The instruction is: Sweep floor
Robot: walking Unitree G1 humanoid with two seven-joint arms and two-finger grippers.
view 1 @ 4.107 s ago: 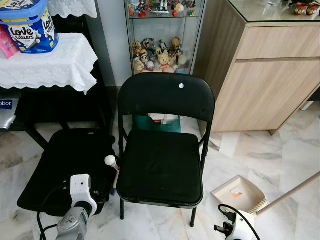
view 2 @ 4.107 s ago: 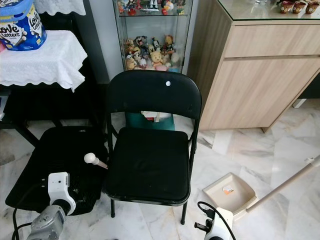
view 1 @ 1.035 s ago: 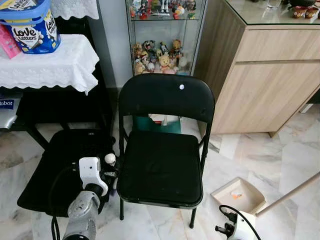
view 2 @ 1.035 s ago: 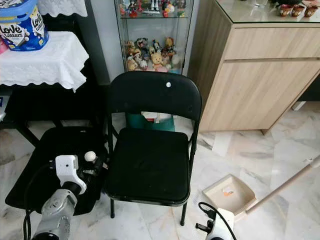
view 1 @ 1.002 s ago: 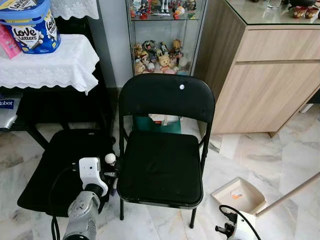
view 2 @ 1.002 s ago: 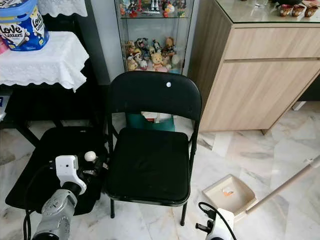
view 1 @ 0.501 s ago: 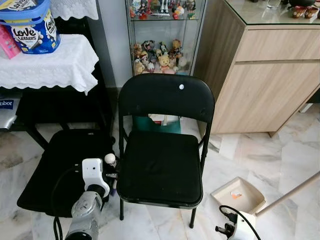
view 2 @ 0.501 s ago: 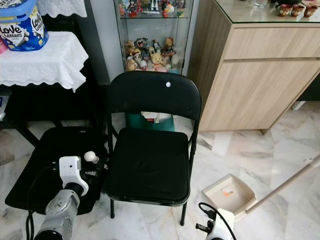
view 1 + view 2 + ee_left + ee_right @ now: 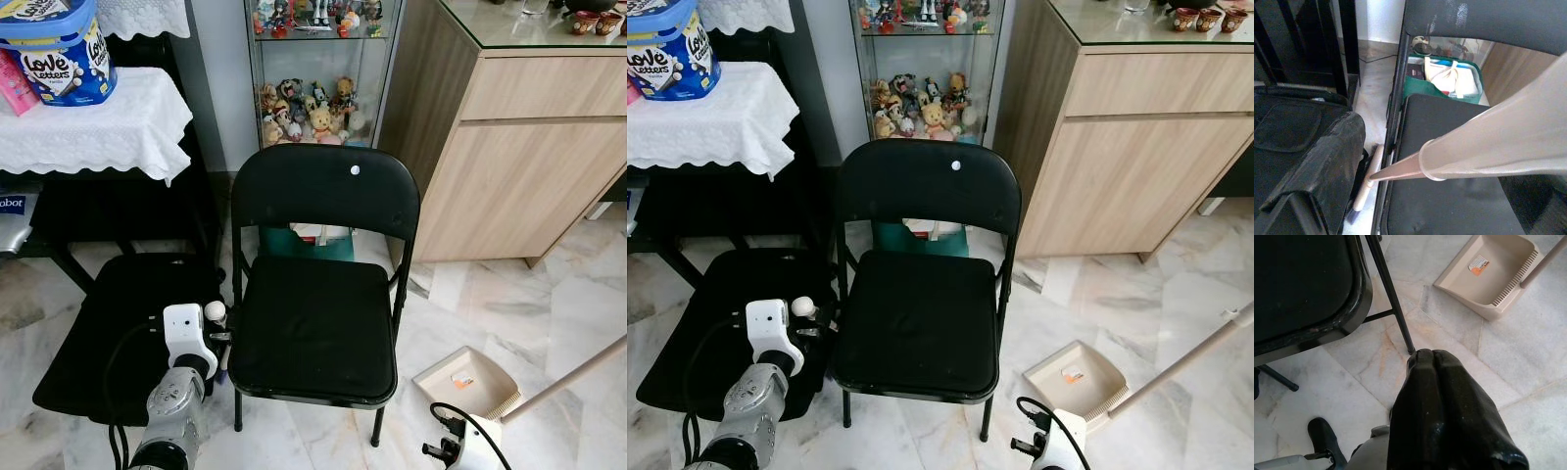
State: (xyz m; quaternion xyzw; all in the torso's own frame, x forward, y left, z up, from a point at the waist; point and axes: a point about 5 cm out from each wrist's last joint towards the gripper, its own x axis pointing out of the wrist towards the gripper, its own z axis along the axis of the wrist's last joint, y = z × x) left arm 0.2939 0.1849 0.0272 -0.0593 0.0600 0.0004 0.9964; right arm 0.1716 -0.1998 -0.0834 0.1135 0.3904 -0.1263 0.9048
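Observation:
A broom stands between the black folding chair [image 9: 318, 328] and a black bag [image 9: 118, 323]; its white knob [image 9: 215, 311] tops a beige handle [image 9: 1488, 142] that runs down to the broom head [image 9: 1364, 188] on the floor. My left gripper [image 9: 217, 336] is at the handle just under the knob and looks shut on it. A beige dustpan [image 9: 468, 380] with a long handle [image 9: 578, 367] rests on the marble floor at the right. Low by the chair's front right leg, my right gripper [image 9: 1425, 355] is shut with nothing in it.
A wooden cabinet [image 9: 529, 147] stands at the right, with a glass case of figurines [image 9: 313, 69] behind the chair. A dark table with a white cloth [image 9: 93, 122] is at the left. A green bag [image 9: 1442, 81] lies under the chair's back.
My left arm has risen and moved right, bringing its gripper up to the broom handle below the knob. The right arm and the dustpan have stayed put.

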